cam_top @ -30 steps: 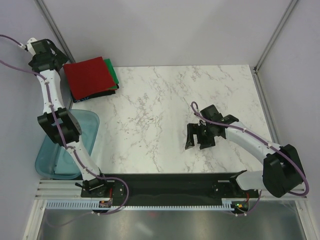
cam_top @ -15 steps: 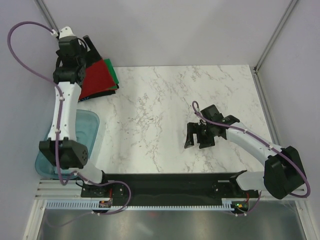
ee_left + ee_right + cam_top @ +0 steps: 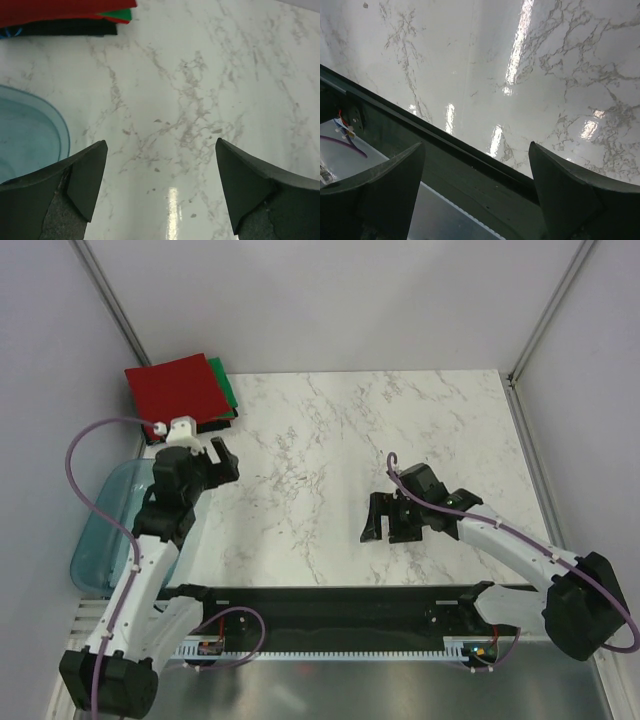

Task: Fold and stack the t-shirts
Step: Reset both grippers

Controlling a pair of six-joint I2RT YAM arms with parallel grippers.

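At the near edge of the table, the two arm bases sit on a black mounting strip. Just beyond it on the left, a translucent teal tub rests at the table's left edge, and the left arm rises over it. The left gripper hangs above the marble beside the tub's far end with its jaws spread wide and nothing between them. Its wrist view shows only bare marble between the fingers, with the tub's curved rim at the lower left. On the right side, the right gripper hovers over the near half of the marble, pointing back toward the black strip. It is likewise released, the jaws standing wide apart and holding nothing. The t-shirts lie farthest away, in the far left corner of the table, folded and piled in one stack well apart from both grippers. A red shirt is on top, a green one peeks out along the right edge, and a black one lies beneath.
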